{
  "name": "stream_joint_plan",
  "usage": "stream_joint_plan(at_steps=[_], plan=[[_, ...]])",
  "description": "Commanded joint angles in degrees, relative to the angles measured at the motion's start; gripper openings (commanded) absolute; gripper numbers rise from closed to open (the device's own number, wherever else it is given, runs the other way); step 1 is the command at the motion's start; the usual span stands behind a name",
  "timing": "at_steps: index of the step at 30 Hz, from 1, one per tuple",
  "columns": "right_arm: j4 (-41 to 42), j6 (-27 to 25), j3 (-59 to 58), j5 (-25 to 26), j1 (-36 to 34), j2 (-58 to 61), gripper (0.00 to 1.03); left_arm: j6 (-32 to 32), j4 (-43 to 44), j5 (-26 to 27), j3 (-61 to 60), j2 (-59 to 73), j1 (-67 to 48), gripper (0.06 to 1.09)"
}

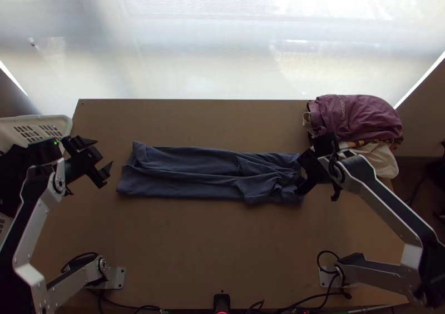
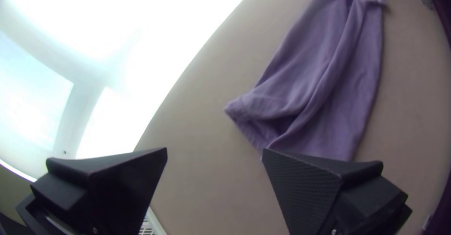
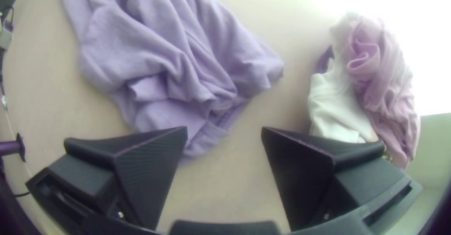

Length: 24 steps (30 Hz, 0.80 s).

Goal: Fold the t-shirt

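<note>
The blue-grey t-shirt lies as a long, narrow folded strip across the table, its right end rumpled. Left of the strip, my left gripper is open and apart from the cloth. In the left wrist view the left gripper has bare table between its fingers, with the shirt's end beyond them. At the strip's right end stands my right gripper, above the cloth's edge. The right wrist view has the right gripper open, holding nothing, beside the shirt's bunched end.
A pile of maroon cloth and white cloth lies at the table's back right corner. A white basket stands at the left edge. Bare tabletop extends in front of the shirt.
</note>
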Motion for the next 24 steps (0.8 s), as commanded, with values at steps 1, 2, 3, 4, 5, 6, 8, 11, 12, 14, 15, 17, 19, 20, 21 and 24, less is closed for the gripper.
stream_joint_plan(at_steps=[1, 2, 3, 4, 5, 6, 8, 11, 12, 14, 15, 17, 19, 20, 21, 24], plan=[[2.09, 1.61, -5.41, 8.18, 12.66, -11.60, 0.36, -11.42, -3.61, 2.49, -10.48, -19.60, -8.53, 1.04], [2.35, 1.61, -5.67, 8.27, 13.97, -11.95, 0.22, -12.04, -3.43, 2.49, -12.33, -22.15, -10.29, 1.03], [3.32, 1.53, -5.85, 8.36, 14.94, -12.13, 0.03, -12.04, -2.90, 2.49, -14.61, -24.79, -12.49, 1.03], [4.81, 1.53, -6.37, 9.15, 15.64, -12.39, 0.03, -11.42, -1.32, 2.49, -17.43, -28.13, -14.51, 1.03], [5.51, 1.35, -6.81, 10.38, 16.70, -12.39, 0.03, -11.07, 1.84, 2.67, -21.03, -32.08, -16.53, 1.03], [6.57, 0.73, -7.43, 11.61, 17.75, -12.13, 0.03, -10.81, 5.71, 3.29, -24.72, -36.04, -18.73, 1.02], [8.85, -1.46, -8.75, 13.37, 20.04, -11.25, 0.03, -8.17, 11.51, 3.37, -30.43, -41.31, -21.37, 1.02], [12.19, -2.34, -10.77, 13.37, 22.41, -9.66, 0.03, -7.20, 11.07, 3.81, -32.63, -41.58, -24.27, 1.02], [13.78, -2.61, -11.74, 13.45, 23.55, -9.31, 0.03, -5.71, 9.84, 3.90, -32.89, -41.40, -25.32, 1.02], [16.41, -2.78, -13.05, 13.54, 25.40, -8.52, 0.03, -3.16, 7.91, 3.81, -33.07, -40.17, -26.82, 1.02], [17.82, -2.78, -13.49, 13.81, 26.10, -7.99, 0.03, -2.19, 7.38, 3.81, -33.07, -39.56, -27.26, 1.02], [20.72, -2.78, -14.20, 14.68, 27.16, -6.68, 0.03, 1.94, 5.36, 3.72, -33.25, -37.53, -28.05, 1.02], [23.88, -3.22, -14.81, 16.09, 27.60, -5.27, 0.03, 5.81, 5.01, 3.11, -33.16, -34.63, -27.96, 1.02], [25.64, -3.66, -15.08, 16.44, 27.69, -4.57, 0.03, 7.65, 5.53, 2.41, -32.81, -32.26, -27.61, 1.02], [27.05, -3.92, -15.25, 16.53, 27.77, -3.78, 0.03, 9.67, 5.71, 1.18, -32.02, -29.01, -26.90, 1.02], [29.86, -4.54, -15.34, 16.79, 28.04, -1.14, 0.03, 14.16, 5.89, 1.18, -28.76, -20.83, -22.60, 1.02]])
